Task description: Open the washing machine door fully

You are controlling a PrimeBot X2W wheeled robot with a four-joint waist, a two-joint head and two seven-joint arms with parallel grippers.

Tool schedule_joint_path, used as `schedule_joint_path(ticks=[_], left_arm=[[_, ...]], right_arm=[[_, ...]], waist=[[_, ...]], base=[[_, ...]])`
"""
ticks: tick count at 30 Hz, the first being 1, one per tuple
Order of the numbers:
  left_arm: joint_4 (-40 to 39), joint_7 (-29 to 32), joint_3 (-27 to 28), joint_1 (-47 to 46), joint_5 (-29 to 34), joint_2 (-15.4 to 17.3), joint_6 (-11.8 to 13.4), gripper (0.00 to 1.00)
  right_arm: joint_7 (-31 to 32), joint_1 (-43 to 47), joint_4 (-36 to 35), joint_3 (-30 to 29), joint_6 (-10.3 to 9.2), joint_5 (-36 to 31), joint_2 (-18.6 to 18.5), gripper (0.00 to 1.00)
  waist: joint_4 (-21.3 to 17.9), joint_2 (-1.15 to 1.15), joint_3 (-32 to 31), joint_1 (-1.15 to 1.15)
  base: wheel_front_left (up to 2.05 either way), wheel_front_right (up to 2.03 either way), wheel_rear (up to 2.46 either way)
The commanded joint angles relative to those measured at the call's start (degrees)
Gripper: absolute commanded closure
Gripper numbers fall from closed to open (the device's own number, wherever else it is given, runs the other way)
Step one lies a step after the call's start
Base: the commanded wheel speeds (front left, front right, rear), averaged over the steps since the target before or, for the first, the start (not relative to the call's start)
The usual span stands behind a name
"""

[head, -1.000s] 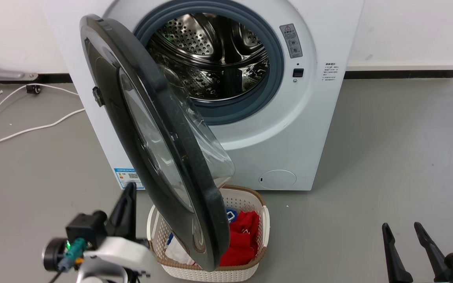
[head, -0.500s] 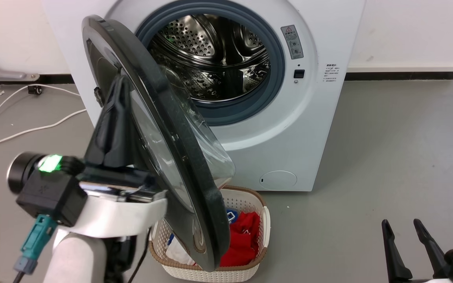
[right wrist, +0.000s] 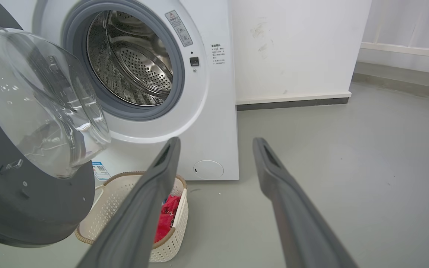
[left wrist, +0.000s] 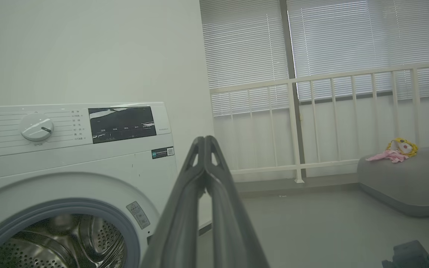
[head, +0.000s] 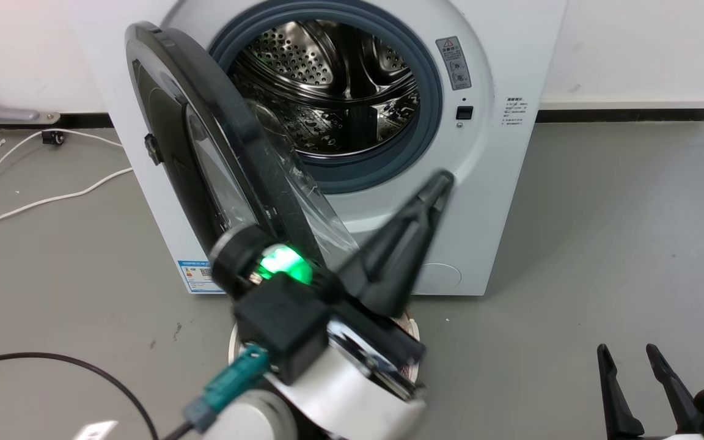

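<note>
Head view gives us the washing machine (head: 486,201) at 12 o'clock, its steel drum (head: 333,85) uncovered. The washing machine door (head: 236,128) hangs from the machine's 9 o'clock side and stands part-way open, nearly edge-on to us. Its long axis runs from 11 o'clock down toward 6 o'clock. The black outer face is turned to 9 o'clock, and the clear glass bowl (head: 315,201) bulges toward 3 o'clock, back at the drum mouth.

Our left gripper (head: 442,182) rises from 6 o'clock and points to 1 o'clock, on the bowl side of the door. Its two fingers are pressed together with nothing between them. We cannot tell whether it touches the door. From the left wrist we see the same pinched tips (left wrist: 204,139) against a pale wall, with the machine's front at 8 o'clock.

Our right gripper (head: 627,349) sits at 4 o'clock over the grey floor (head: 602,214), well apart from the machine, fingers spread and empty.

From the right wrist those parted fingers (right wrist: 216,140) frame the machine's lower front. The door (right wrist: 32,208) fills 9 o'clock with its bowl facing us, and a cream laundry basket (right wrist: 132,186) with red cloth stands below it at 7 o'clock
</note>
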Motion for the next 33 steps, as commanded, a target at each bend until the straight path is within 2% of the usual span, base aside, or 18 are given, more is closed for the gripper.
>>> schedule_joint_path(ticks=[1,8,13,21,33], left_arm=[[-0.09,1.16,-1.76,1.45,-0.8,-0.19,-0.28,1.0],[-0.07,5.25,-7.46,5.57,-3.3,0.18,-0.79,1.0],[3.03,7.45,-9.25,10.28,-4.21,2.07,0.3,1.0],[12.13,6.41,-7.4,13.06,-3.26,4.37,2.57,1.0],[20.64,3.13,-3.09,12.45,-4.27,4.72,5.65,1.0]], right_arm=[[-0.09,-0.59,0.17,-0.26,0.01,0.03,0.1,0.0],[0.09,-0.24,0.51,-0.49,0.01,0.43,0.1,0.0],[0.43,-0.71,0.53,-0.37,0.01,0.6,0.09,0.0],[0.69,-1.2,0.93,0.05,0.01,0.95,0.09,0.0],[0.73,-1.52,2.07,0.25,0.01,1.81,0.09,0.0]], waist=[[0.17,0.0,0.12,0.0],[0.96,0.0,0.44,0.0],[1.51,0.0,1.12,0.0],[1.9,0.0,2.25,0.0],[1.48,0.0,2.79,0.0]], base=[[0.0,0.0,0.0],[0.0,0.0,0.0],[0.0,0.0,0.0],[0.0,0.0,0.0],[0.0,0.0,0.0]])
